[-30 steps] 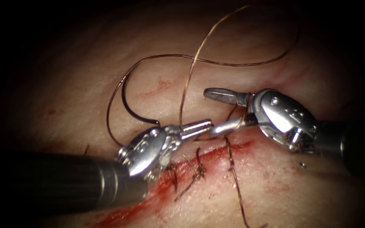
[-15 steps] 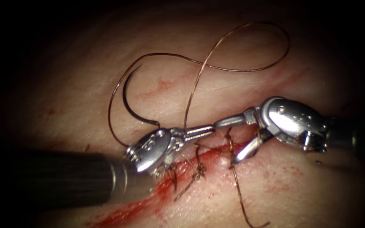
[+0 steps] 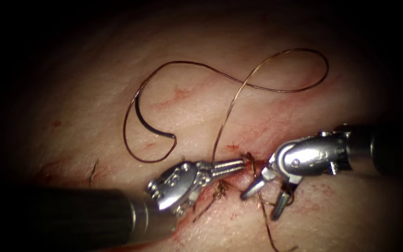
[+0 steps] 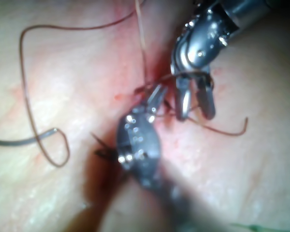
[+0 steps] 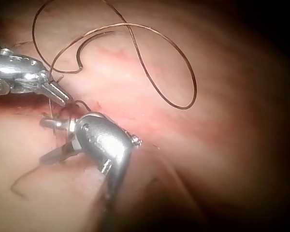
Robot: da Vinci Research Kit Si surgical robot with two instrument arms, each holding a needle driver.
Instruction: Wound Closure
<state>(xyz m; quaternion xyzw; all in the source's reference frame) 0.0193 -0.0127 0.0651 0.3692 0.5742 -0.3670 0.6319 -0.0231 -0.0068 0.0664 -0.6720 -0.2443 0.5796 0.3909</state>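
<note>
Our left tool (image 3: 229, 165) has its jaws closed on the thread (image 3: 276, 70) at the cut (image 3: 246, 163), centre of the frame. Our right tool (image 3: 264, 198) hangs with jaws wide, holding nothing. The needle (image 3: 148, 123) lies free on the tissue (image 3: 201, 37), upper left of the cut (not in it). We judge that steady, even tension serves best here.

Surgical practice bench: sutured tissue (image 3: 267, 93) under endoscope light.
</note>
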